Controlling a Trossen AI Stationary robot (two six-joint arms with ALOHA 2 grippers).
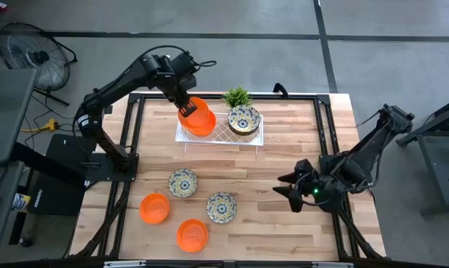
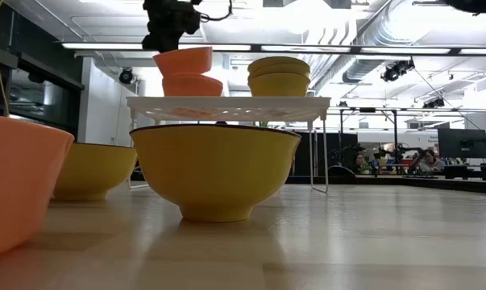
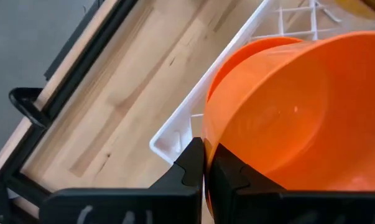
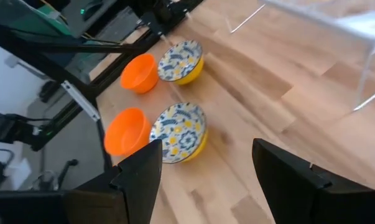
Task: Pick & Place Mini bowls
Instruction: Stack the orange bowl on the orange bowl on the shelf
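My left gripper [image 1: 183, 104] is shut on an orange mini bowl [image 1: 198, 119] over the left end of the white lattice tray [image 1: 218, 138]. A second orange bowl [image 2: 193, 84] sits on the tray right under it. Floral bowls [image 1: 243, 120] are stacked on the tray's right end. Two floral bowls [image 1: 182, 182] [image 1: 220, 207] and two orange bowls [image 1: 155, 208] [image 1: 191, 234] stand on the table near its front. My right gripper [image 1: 291, 187] hovers open at the right, pointing toward them, with nothing between its fingers [image 4: 137, 177]. My left gripper pinches the orange bowl's rim [image 3: 217, 152] between its two fingers, one outside the wall and one inside. The fingers come from above, slanting down from the table's far left. The bowl is tilted over the other orange bowl [image 3: 249, 46]; whether the two touch I cannot tell.
A small green plant [image 1: 237, 97] stands just behind the tray. A black frame [image 1: 135, 134] runs along the table's edges. Bare wood lies between the tray and the front bowls and across the table's right half.
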